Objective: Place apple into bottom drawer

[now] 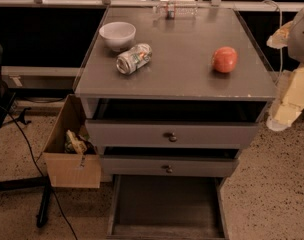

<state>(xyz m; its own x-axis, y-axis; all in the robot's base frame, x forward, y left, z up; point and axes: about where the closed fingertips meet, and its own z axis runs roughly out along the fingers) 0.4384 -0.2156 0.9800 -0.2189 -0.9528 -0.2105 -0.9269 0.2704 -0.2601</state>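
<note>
Nearest, one bottom drawer point(164, 204) stands pulled out, its dark floor bare and its front edge cut off by the frame. Above it are two upper drawers point(142, 133), each slightly ajar, with one round knob point(171, 136) apiece. Left of them, on the speckled floor, sits one open cardboard box point(67, 171) with some crumpled contents too dim to name. On the grey bench point(182, 49) lie four things. One apple point(225, 59) rests toward the right side, well apart from the rest. One crushed silver can point(133, 58) lies on its side at the left. One white bowl point(117, 35) stands upright just behind the can. At the far edge is a small clear item point(170, 10), hard to make out. The gripper point(291, 99) hangs beside the bench's right edge, above the level of the apple and clear of it. Its pale arm runs up out of frame, and the gripper is open.
</note>
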